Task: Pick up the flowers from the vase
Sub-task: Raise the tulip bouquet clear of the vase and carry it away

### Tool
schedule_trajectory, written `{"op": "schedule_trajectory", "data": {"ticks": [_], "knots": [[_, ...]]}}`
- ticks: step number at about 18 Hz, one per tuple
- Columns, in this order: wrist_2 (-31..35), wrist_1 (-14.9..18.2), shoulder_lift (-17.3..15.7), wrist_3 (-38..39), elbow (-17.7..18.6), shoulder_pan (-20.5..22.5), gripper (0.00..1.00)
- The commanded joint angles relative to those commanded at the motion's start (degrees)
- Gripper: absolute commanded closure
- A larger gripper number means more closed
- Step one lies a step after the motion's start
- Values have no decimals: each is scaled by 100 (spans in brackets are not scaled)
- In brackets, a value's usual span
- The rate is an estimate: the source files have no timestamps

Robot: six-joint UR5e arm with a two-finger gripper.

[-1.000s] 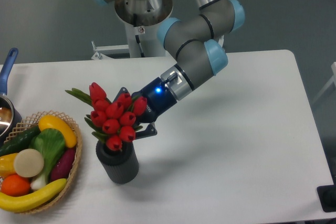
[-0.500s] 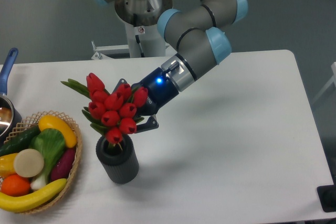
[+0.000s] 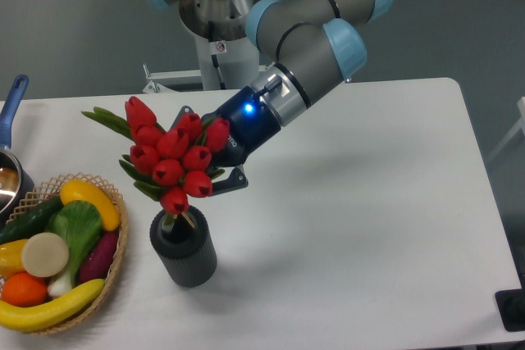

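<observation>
Left of centre, the black two-finger gripper (image 3: 207, 171) clenches the bunch of red tulip buds with green leaves (image 3: 171, 159), stems still in the mouth of the short dark grey ribbed cylinder vase (image 3: 184, 254).

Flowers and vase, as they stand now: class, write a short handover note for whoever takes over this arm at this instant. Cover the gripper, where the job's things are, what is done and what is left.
Gripper: reaching in from the right behind the tulip bunch, apparently closed on it; the blooms hide the fingertips.
Flowers: raised and tilted left, the lowest bud just above the rim, stem ends seemingly at the vase mouth.
Vase: upright on the white table, just right of the wicker basket of toy fruit and vegetables.
Done: grasp made, lift under way.
Left: raise until the stems are fully clear of the vase, without tipping it.
</observation>
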State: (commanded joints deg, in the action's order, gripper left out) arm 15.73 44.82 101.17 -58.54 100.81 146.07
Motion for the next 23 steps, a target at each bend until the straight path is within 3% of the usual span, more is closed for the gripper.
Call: {"op": "schedule_trajectory", "data": {"ticks": [8, 13, 23], "knots": [[9, 17, -246, 106, -27, 228, 60], [9, 18, -317, 167, -53, 658, 63], [-17, 0, -378, 71, 79, 2135, 62]]}}
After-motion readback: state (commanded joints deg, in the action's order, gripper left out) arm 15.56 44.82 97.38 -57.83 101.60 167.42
